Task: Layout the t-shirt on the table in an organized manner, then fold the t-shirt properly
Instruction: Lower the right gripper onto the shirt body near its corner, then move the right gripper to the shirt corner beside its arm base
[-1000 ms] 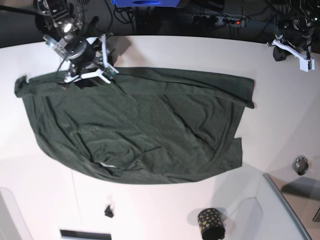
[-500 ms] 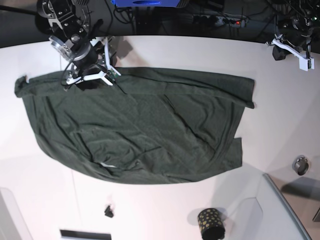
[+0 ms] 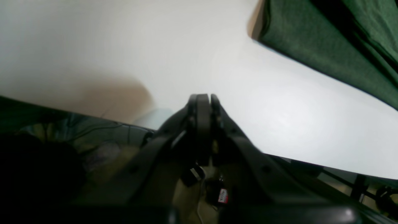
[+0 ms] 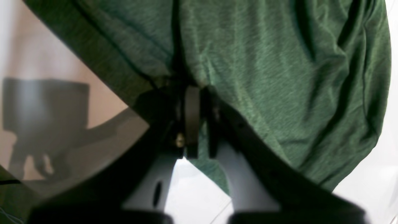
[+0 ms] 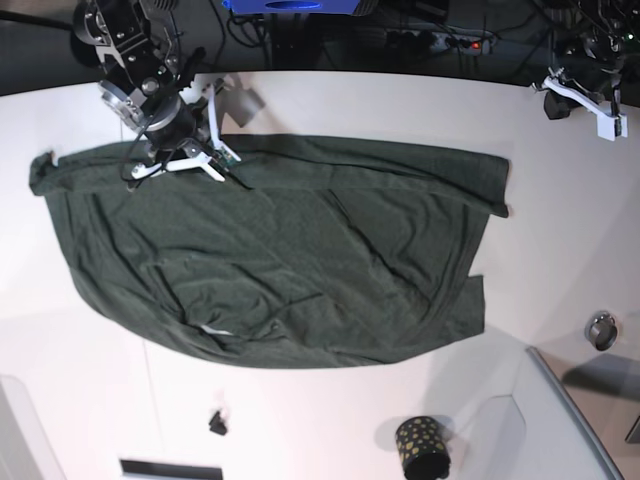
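Fingers (image 4: 192, 102) of the right gripper (image 4: 199, 93) clench the dark green jersey t-shirt (image 5: 280, 260) at its 11 o'clock edge; the left gripper (image 3: 203, 99) is clenched empty. Risk: thin fabric slipping out, or bunching on the smooth white table (image 5: 560, 250).

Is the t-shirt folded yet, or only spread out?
Spread out, not folded. The t-shirt lies as one wide wrinkled layer across the table, only one long edge turned over.

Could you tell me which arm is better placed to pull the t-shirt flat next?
Right: its end effector is shut on the t-shirt edge; the left end effector hangs shut over bare table.
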